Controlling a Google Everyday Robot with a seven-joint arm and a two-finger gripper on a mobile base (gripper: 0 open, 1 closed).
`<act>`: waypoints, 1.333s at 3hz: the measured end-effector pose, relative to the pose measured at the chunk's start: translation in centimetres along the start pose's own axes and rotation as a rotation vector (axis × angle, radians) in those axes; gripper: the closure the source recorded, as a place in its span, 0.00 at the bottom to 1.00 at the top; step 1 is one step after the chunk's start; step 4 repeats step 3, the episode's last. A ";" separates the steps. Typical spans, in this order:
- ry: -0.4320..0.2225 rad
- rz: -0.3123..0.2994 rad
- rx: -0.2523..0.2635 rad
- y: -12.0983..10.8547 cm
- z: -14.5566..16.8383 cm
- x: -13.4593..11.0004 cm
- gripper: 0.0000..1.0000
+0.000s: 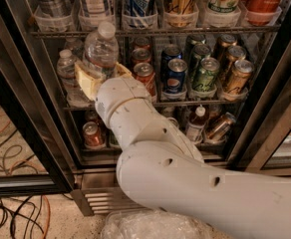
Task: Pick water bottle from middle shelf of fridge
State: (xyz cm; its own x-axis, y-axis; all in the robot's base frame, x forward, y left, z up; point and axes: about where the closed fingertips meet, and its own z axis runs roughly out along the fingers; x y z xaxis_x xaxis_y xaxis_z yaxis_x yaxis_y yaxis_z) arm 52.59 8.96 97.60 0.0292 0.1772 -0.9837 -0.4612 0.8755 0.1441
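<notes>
The fridge (265, 133) stands open in front of me, with black door frames and wire racks. My gripper (101, 74) is at the left end of the middle shelf (195, 102), shut on the water bottle (100, 49), a clear ribbed bottle with a white cap. Yellowish fingers (86, 81) clasp its lower body. The bottle is upright, its cap level with the rack above. A second clear bottle (67, 68) stands just left of it on the shelf. My white arm (150, 148) hides the shelf area below the bottle.
Coca-Cola (144, 76), Pepsi (176, 76) and green cans (204, 73) line the middle shelf to the right. Tall cans (139, 1) fill the rack above. The bottom rack holds cans and a small dark-labelled bottle (196, 123). Cables (11, 193) lie on the floor left.
</notes>
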 end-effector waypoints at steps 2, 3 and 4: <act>0.177 0.132 -0.023 1.6 -8.4 3.7 1.00; 0.163 0.168 -0.028 2.1 -9.5 2.7 1.00; 0.163 0.168 -0.028 2.1 -9.5 2.7 1.00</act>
